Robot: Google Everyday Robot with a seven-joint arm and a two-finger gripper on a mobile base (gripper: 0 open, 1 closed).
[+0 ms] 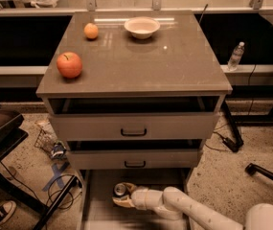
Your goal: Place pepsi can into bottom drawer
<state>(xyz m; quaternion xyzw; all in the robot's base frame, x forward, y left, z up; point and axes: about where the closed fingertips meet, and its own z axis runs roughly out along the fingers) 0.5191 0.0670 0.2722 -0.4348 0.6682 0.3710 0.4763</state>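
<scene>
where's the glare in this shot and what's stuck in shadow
Camera view: glare streaks the back edge of the cabinet top beside the white bowl, with a small bright spot further forward. The bottom drawer lies in dim shadow, where the gripper sits right by the pepsi can. The open gaps above the upper drawers read black.

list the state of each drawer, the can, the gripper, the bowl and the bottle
bottom drawer: pulled out
middle drawer: slightly open
top drawer: slightly open
gripper: shut on the pepsi can, down in the bottom drawer
pepsi can: upright, held
bowl: upright, empty
water bottle: upright
</scene>
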